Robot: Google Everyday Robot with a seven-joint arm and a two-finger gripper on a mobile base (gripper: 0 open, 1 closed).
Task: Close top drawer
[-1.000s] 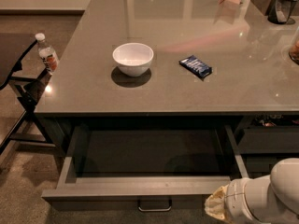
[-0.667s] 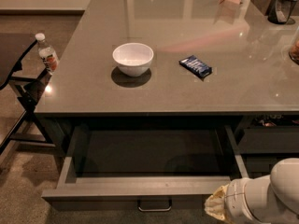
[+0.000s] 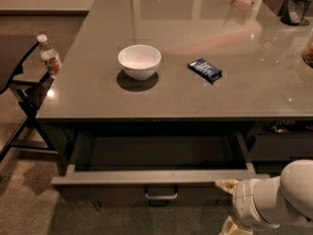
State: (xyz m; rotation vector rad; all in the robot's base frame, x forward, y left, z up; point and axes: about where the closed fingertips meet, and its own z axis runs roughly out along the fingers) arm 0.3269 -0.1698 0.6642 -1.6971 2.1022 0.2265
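The top drawer point(image 3: 146, 178) is pulled far out from under the grey counter. It is wide, shallow and grey inside, with nothing visible in it. Its front panel carries a U-shaped metal pull point(image 3: 161, 195) at its centre. My gripper point(image 3: 229, 204) is at the bottom right, at the right end of the drawer front. One pale fingertip point(image 3: 226, 184) lies at the top edge of the front panel. The other finger shows below, spread apart from it.
On the counter point(image 3: 195, 97) stand a white bowl point(image 3: 139, 61) and a blue snack packet point(image 3: 205, 69). A water bottle point(image 3: 50, 57) stands on a dark chair point(image 3: 19, 97) at the left. Another drawer point(image 3: 279, 141) is partly open at the right. Containers stand at the far right.
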